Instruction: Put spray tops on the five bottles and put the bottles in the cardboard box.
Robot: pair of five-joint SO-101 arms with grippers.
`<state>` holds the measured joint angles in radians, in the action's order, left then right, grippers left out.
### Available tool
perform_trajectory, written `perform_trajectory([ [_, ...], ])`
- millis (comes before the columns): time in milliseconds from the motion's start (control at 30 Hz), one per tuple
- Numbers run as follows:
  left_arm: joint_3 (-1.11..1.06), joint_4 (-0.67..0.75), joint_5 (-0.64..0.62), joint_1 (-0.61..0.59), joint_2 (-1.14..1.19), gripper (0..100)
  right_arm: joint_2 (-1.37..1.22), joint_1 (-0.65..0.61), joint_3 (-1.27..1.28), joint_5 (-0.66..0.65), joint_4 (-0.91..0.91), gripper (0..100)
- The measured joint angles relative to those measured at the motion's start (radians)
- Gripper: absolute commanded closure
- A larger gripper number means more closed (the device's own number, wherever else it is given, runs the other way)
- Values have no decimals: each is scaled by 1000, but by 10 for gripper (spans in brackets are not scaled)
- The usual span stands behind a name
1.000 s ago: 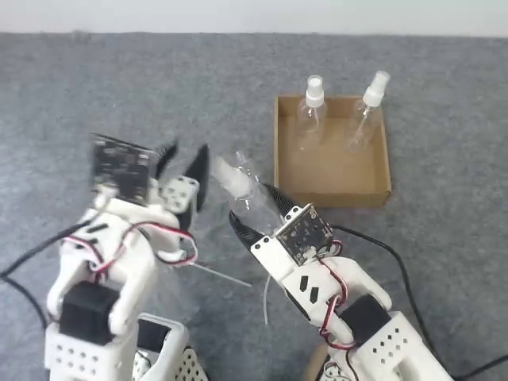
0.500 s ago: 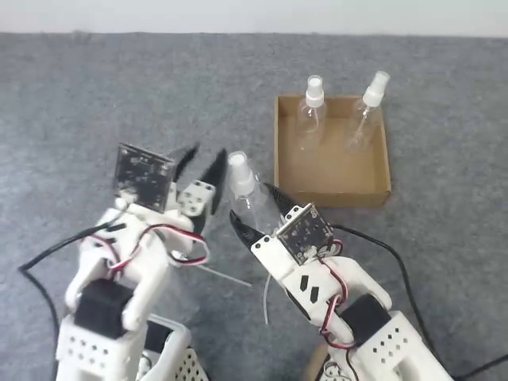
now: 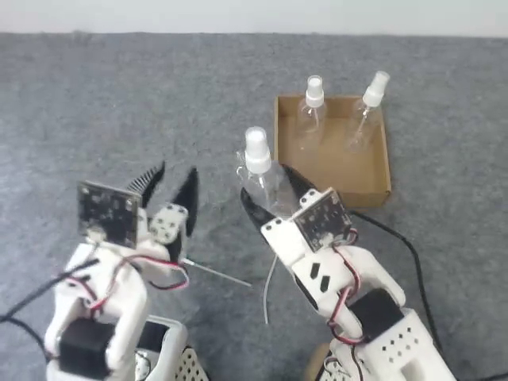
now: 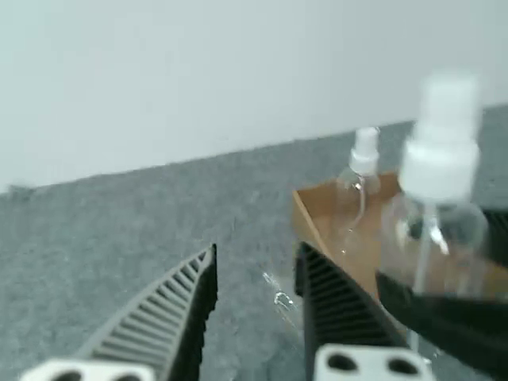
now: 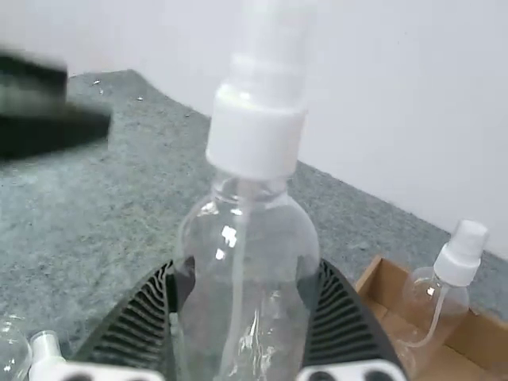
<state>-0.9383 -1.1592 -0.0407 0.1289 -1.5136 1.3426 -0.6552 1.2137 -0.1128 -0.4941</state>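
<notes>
A clear bottle (image 3: 262, 173) with a white spray top stands upright just left of the cardboard box (image 3: 333, 195), with my right gripper (image 3: 270, 192) shut on its body. The right wrist view has the same bottle (image 5: 246, 238) between the black fingers (image 5: 131, 325). Two capped bottles (image 3: 311, 113) (image 3: 366, 111) stand in the box's far half. My left gripper (image 3: 171, 184) is open and holds nothing, left of the held bottle and apart from it. From the left wrist I see the held bottle (image 4: 435, 208) and the box (image 4: 306, 216) beyond my open gripper (image 4: 255, 298).
Two thin white dip tubes (image 3: 219, 275) (image 3: 268, 295) lie on the grey carpet between the arms. A loose spray top (image 5: 41, 349) and a clear bottle (image 5: 8, 343) lie low by the left arm. Open carpet stretches left of and behind the box.
My left gripper has drawn back to the left, away from the spray top. The right gripper has brought the bottle upright and carried it nearer the box.
</notes>
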Motion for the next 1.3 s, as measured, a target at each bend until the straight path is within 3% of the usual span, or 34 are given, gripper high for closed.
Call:
perform_trajectory([
  [233, -265, 35, 0, 118, -143, 732, -358, 0, -275, 0, 0, 992],
  [433, -365, 112, 0, 129, -189, 703, -681, -2, -529, 8, -75, 992],
  [567, -417, 178, 0, 130, -186, 704, -806, -25, -686, 81, -186, 992],
  [867, -431, 198, -5, 135, -203, 705, -824, -106, -827, 109, -463, 992],
  [1300, -431, 198, 0, 138, -204, 705, -671, -100, -838, 112, -646, 992],
])
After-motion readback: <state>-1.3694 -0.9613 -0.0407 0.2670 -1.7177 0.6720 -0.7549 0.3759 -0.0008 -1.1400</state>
